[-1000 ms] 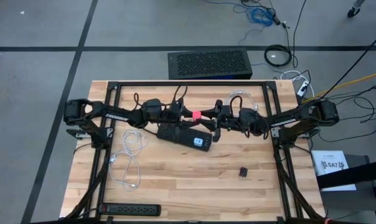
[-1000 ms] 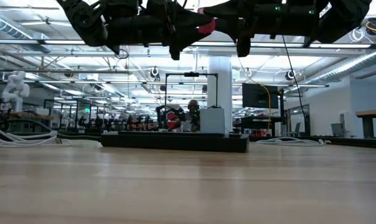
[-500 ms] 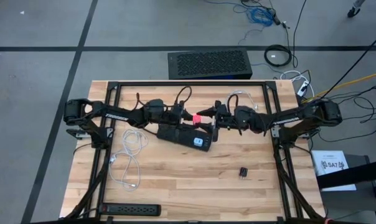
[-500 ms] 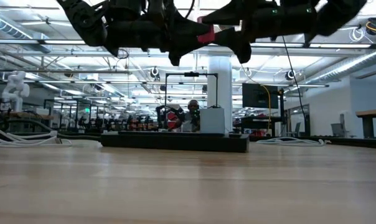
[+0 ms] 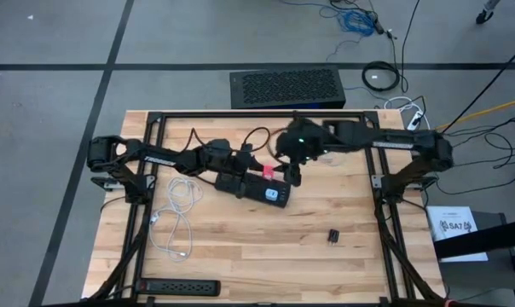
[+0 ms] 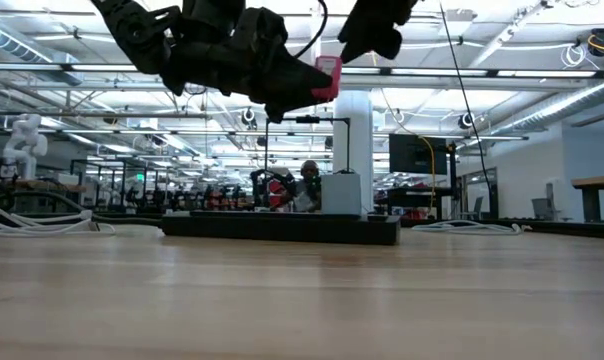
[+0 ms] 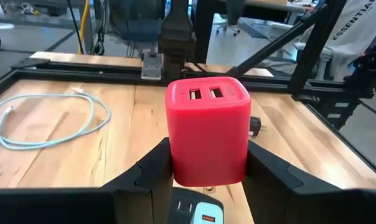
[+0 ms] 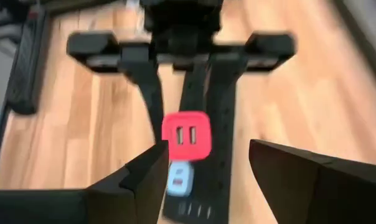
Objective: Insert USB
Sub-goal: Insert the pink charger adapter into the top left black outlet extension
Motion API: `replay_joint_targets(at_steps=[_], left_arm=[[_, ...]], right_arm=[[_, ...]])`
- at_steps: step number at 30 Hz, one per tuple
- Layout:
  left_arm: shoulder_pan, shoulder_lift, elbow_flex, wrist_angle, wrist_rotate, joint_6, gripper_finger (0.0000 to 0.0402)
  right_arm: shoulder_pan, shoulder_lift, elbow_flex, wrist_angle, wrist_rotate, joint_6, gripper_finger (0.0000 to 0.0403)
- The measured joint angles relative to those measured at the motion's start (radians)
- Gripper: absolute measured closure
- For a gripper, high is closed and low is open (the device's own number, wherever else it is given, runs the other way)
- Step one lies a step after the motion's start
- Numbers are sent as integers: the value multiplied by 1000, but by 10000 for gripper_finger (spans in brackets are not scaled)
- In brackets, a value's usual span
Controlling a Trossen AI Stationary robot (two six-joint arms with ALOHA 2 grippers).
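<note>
A red USB charger with two ports on its face is held above the table by my left gripper, which is shut on it. Below it a black power strip lies flat on the wood, with a light blue plug in it. My right gripper hangs open and empty, higher up and just right of the charger, pointing down at it. A white USB cable lies in loose loops on the table's left part. My left gripper pinches the charger's two opposite side walls between its two fingers, at the end away from the ports. The fingers come nearly level from the table's left. The charger is lifted clear above the power strip, its port face turned upward.
A second power strip lies at the near left edge. A small black part sits near the right, and another pale cable is coiled by the far frame rail. Bare wood fills the near middle.
My right gripper has come away from the red charger and tipped from level to pointing steeply down, its arm folding toward the table's far edge. My left gripper has tipped downward a little, and the charger now sits lower, still clear of the strip.
</note>
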Motion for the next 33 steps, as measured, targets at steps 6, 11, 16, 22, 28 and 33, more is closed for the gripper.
replay_joint_targets(at_steps=[6,11,16,22,28,33], left_arm=[[0,1,-2,-20,-3,0,244],[-1,2,-2,-46,-22,26,244],[0,1,-1,-46,-33,29,244],[0,0,-1,-43,-33,43,244],[0,0,-1,-40,-33,42,244],[0,0,-1,-38,-33,42,244]], right_arm=[[-10,186,198,-232,-54,-29,193],[-8,278,315,-332,-78,-47,193],[-6,296,349,-336,-106,-48,193],[-7,299,349,-345,-109,-48,193],[-7,316,348,-336,-104,-77,193],[-1,333,348,-323,-105,-109,193]])
